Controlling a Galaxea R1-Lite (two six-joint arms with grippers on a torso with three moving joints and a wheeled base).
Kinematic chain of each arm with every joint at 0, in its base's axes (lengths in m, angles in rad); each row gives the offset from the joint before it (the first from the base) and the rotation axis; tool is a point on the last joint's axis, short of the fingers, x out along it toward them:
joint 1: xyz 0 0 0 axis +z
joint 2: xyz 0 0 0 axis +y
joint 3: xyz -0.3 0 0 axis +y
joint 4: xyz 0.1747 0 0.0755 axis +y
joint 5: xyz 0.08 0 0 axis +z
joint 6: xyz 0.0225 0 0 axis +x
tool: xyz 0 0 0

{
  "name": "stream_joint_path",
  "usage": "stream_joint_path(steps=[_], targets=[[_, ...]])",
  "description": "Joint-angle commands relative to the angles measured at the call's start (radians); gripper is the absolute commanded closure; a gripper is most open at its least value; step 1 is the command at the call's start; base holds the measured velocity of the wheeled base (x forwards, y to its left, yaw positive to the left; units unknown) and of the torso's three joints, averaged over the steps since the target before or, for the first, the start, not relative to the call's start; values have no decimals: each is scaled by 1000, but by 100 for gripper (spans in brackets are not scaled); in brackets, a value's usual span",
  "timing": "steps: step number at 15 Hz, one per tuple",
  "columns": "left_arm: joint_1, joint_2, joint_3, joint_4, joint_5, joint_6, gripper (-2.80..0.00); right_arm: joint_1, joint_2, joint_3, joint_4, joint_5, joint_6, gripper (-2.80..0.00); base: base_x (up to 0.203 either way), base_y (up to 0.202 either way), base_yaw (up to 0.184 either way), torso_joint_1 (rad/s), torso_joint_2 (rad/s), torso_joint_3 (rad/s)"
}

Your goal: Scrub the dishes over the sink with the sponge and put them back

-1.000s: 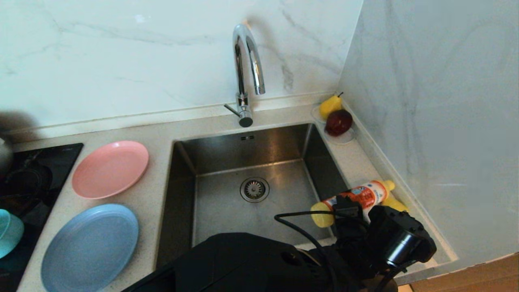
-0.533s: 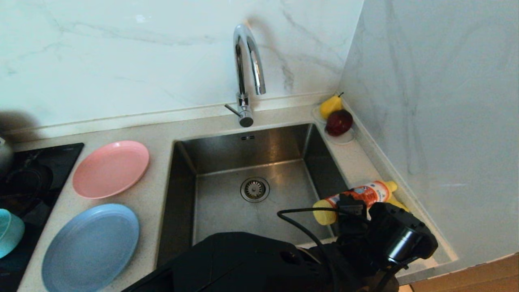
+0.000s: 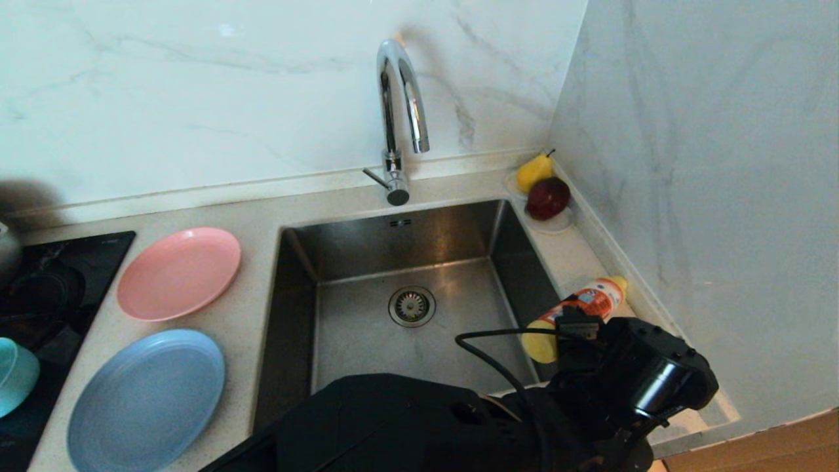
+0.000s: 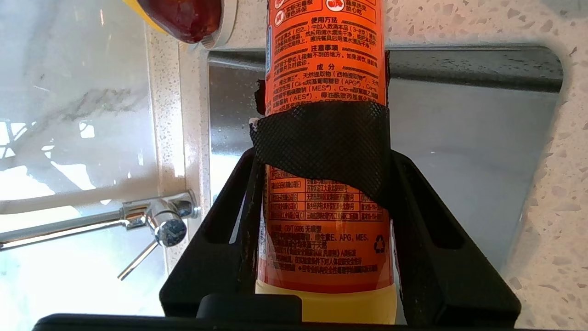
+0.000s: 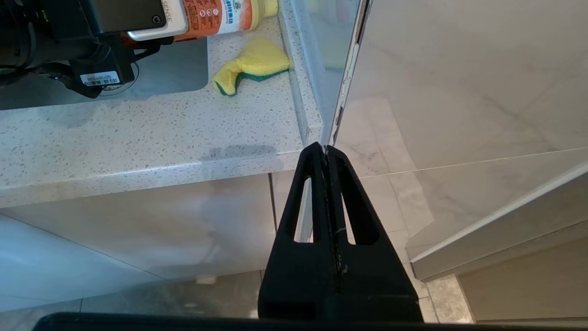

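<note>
My left end effector (image 4: 321, 193) grips one orange bottle (image 4: 326, 138) at the sink's (image 3: 406, 328) right rim. Right end effector (image 5: 327, 151): pressed closed, below the desk (image 5: 138, 133) edge. One sponge (image 5: 252, 64) shows only in the right wrist view. Left of the sink: one blue plate (image 3: 147, 400), one pink plate (image 3: 178, 272), one teal bowl (image 3: 13, 377), cut off.

Hidden and cut-off parts at the sink corner

In the head view the small teal plastic bowl (image 3: 13, 385) is cut by the left edge, and the soft yellow sponge with its green layer (image 5: 251, 65) is hidden behind the black arm. In the left wrist view the orange, yellow-capped plastic bottle (image 4: 327, 55) is cropped at the top, its small print partly readable.
</note>
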Motion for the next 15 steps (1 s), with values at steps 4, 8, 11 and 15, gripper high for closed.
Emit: stream_joint_path(steps=[4, 8, 11, 15], targets=[[-4, 22, 13, -3, 6, 3, 0, 0, 0, 0, -1, 1, 0, 0, 0, 0, 0, 0, 0, 0], [-4, 18, 23, 9, 9, 14, 0, 0, 0, 0, 0, 1, 0, 0, 0, 0, 0, 0, 0, 0], [-3, 15, 25, 13, 45, 25, 0, 0, 0, 0, 0, 1, 0, 0, 0, 0, 0, 0, 0, 0], [-3, 14, 18, 36, 103, 34, 0, 0, 0, 0, 1, 1, 0, 0, 0, 0, 0, 0, 0, 0]])
